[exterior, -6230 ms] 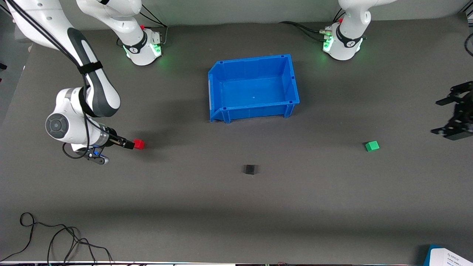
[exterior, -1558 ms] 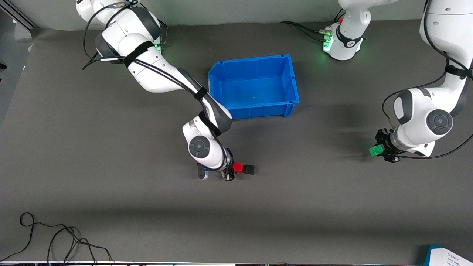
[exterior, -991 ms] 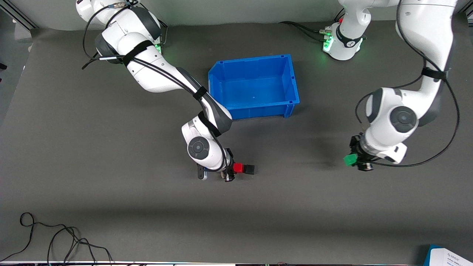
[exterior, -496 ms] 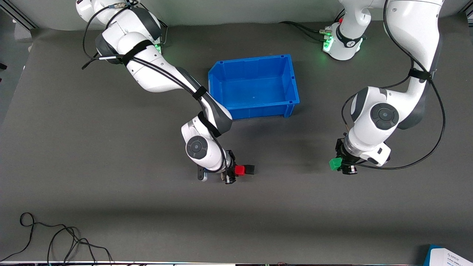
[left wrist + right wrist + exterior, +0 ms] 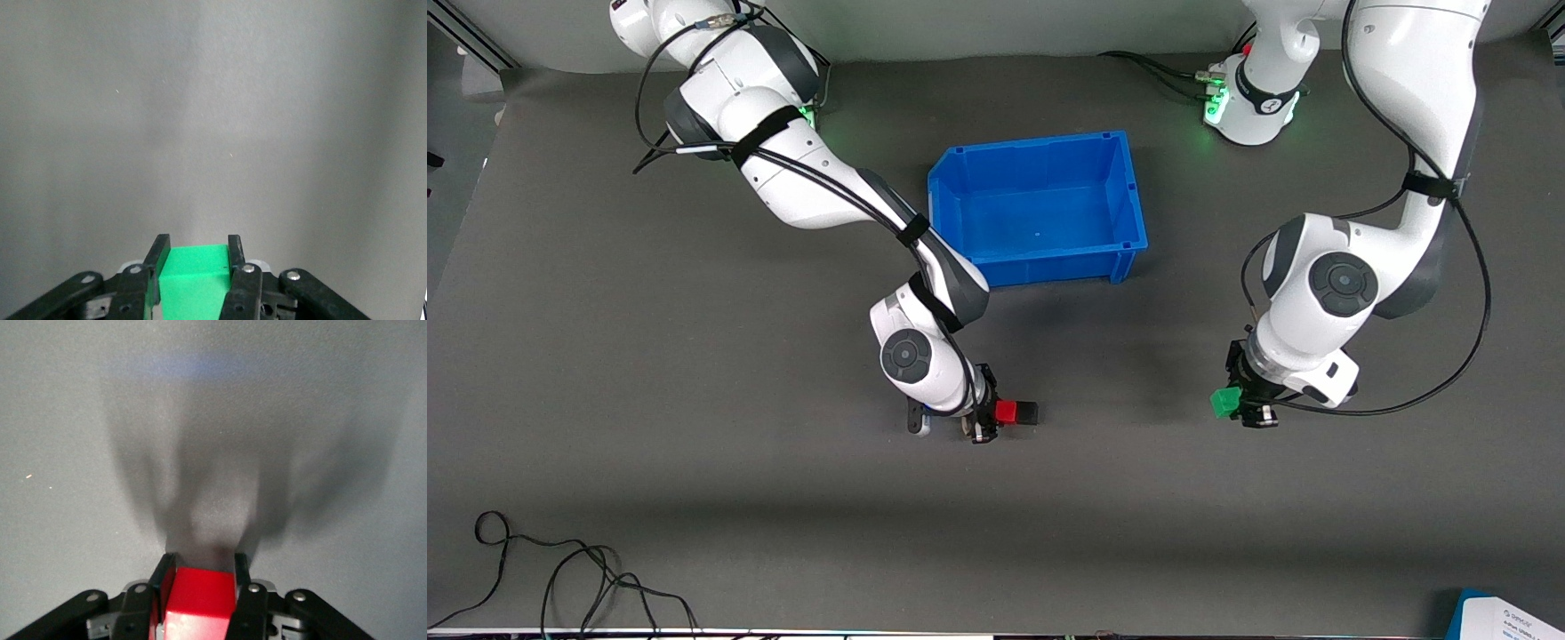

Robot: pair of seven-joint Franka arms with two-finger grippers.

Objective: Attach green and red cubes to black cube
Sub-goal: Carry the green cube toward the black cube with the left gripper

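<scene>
My right gripper [image 5: 1000, 414] is shut on the red cube [image 5: 1007, 412], low over the mat in the middle of the table. The red cube's free face presses against the black cube [image 5: 1028, 412]. In the right wrist view the red cube [image 5: 199, 600] fills the space between the fingers, and the black cube does not show there. My left gripper [image 5: 1232, 404] is shut on the green cube [image 5: 1224, 402], over bare mat toward the left arm's end of the table, well apart from the black cube. The left wrist view shows the green cube [image 5: 197, 277] clamped between both pads.
A blue bin [image 5: 1129, 200] stands farther from the front camera than the cubes, between the two arm bases. Loose black cable [image 5: 560, 578] lies near the front edge at the right arm's end. A blue-and-white box corner [image 5: 1507, 618] shows at the left arm's front corner.
The left arm has carried the green cube steadily toward the black cube. The right gripper carried the red cube a long way to the black cube, and the gap between the red and black cubes has closed.
</scene>
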